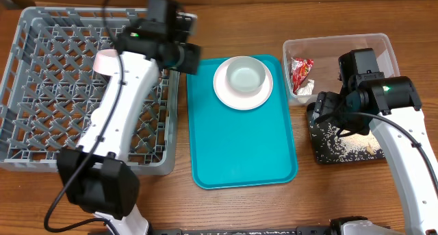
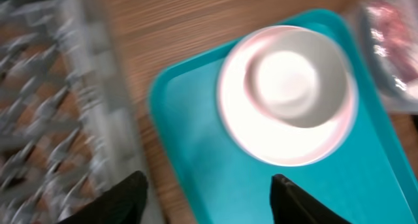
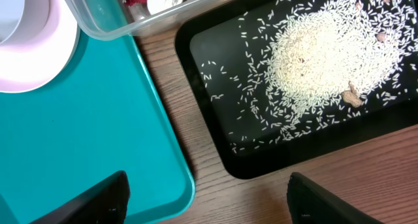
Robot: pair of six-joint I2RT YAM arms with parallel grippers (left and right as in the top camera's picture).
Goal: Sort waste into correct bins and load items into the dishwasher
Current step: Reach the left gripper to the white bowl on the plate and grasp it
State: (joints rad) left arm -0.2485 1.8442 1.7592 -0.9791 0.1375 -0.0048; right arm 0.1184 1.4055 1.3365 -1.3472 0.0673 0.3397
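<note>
Two grippers, both with fingers apart and nothing between them: the left gripper [image 2: 208, 185] hangs over the edge of the teal serving tray [image 1: 239, 146] nearest the dish rack [image 1: 48, 112], its own view smeared by blur; the right gripper [image 3: 208, 185] hangs over the strip of table between that tray and the black tray [image 3: 196, 51].

Outward from the left one, the white plate [image 1: 222, 92] lies on the teal serving tray with the pale grey-green bowl [image 1: 245, 76] sitting on it; neither is in the rack yet. Outward from the right one, the rice [image 3: 320, 54] lies heaped and scattered on the black tray; the red wrapper [image 1: 301, 70], with its bit of white paper, rests in the clear tub [image 1: 356, 40]; so the waste looks sorted.

In the rack a pinkish-white round thing [image 1: 106, 62], likely the other bowl, shows half hidden beside the left arm; the cup I cannot find. Left to do, by my reckoning: load the plate and the grey-green bowl.

The wrapper bears print, too small to read; no other writing shows.
</note>
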